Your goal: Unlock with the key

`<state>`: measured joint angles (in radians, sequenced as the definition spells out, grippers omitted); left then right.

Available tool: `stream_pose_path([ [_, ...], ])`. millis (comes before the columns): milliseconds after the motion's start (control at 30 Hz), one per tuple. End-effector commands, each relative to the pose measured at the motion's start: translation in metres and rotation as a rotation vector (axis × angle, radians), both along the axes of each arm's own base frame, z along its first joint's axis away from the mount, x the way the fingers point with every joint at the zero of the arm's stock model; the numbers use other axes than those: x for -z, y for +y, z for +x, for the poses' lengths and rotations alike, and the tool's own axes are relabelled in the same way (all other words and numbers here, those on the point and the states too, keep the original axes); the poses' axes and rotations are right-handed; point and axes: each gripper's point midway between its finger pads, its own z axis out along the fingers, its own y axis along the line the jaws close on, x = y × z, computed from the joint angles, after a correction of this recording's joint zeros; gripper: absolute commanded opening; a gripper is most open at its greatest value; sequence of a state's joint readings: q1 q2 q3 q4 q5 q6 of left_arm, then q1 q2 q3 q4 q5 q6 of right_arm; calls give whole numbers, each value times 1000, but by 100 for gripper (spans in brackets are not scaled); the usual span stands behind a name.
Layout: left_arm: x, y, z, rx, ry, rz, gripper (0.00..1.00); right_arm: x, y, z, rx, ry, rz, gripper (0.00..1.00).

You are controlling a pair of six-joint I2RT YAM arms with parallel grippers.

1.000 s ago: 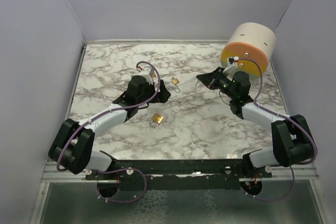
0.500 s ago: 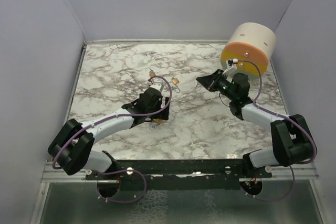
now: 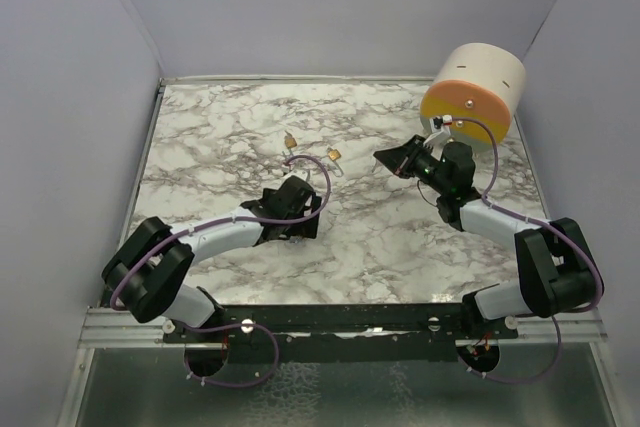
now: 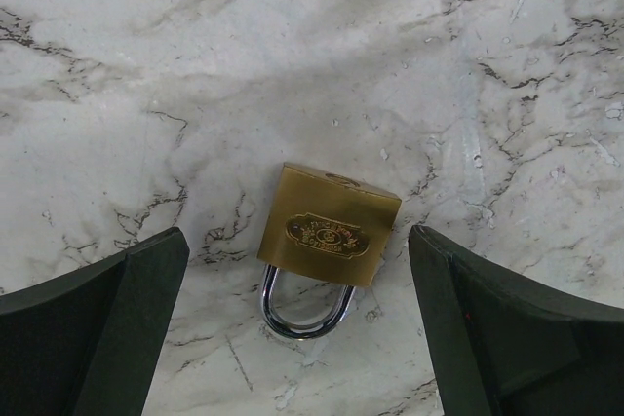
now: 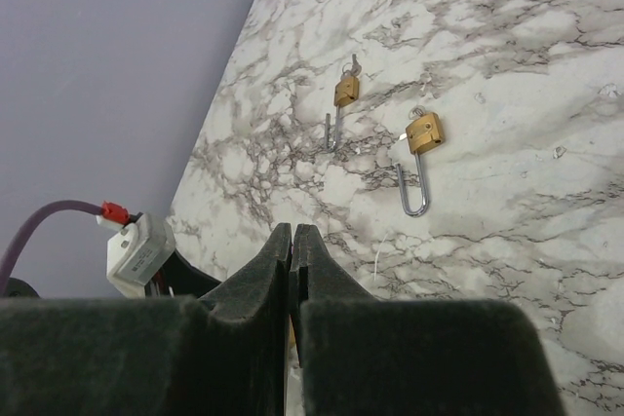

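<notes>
A brass padlock (image 4: 330,226) lies flat on the marble, its steel shackle (image 4: 301,311) closed and pointing toward the camera in the left wrist view. My left gripper (image 4: 298,270) hangs low over it and is wide open, one finger on each side, touching nothing. In the top view that gripper (image 3: 300,219) covers the padlock. My right gripper (image 5: 292,233) is shut and raised above the table's right half (image 3: 385,157); I see nothing clearly between its pads. A small key (image 5: 353,65) appears to stick out of a farther padlock (image 5: 345,91).
Two more brass padlocks with long open shackles lie at the back middle (image 3: 290,139) (image 3: 335,155); the nearer one (image 5: 424,133) shows in the right wrist view. A cream and orange cylinder (image 3: 475,92) stands at the back right. Grey walls enclose the marble table (image 3: 220,127).
My left arm has swung from the back middle toward the near side and lowered over the padlock, its jaws staying open. The right arm has hardly moved.
</notes>
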<state>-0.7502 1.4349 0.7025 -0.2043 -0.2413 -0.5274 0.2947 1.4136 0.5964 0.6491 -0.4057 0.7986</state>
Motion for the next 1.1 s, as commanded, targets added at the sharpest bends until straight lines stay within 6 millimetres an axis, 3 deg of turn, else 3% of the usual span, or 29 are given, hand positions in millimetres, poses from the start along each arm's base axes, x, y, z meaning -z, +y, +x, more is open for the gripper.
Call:
stream_pose_path([
  [0,7,7,-2,-22,-1,35,99,-3,0,-3,-8,-30,-6,1],
  [233,13,8,-6,-17,2,66,94,-2,1,-4,-11,-27,-5,1],
  [433,19,5,-8,0,12,94,78,-1,1,-4,-11,-25,-7,1],
  [667,27,1,-13,21,33,129,66,-2,1,-4,-11,-26,-10,1],
  [900,36,6,-23,33,66,173,37,-1,1,-3,-13,-24,-10,1],
  [1033,36,6,-26,40,71,169,0,1,1,-3,-14,-19,-13,1],
  [1067,34,5,-24,43,63,168,0,1,1,-3,-14,-19,-13,1],
])
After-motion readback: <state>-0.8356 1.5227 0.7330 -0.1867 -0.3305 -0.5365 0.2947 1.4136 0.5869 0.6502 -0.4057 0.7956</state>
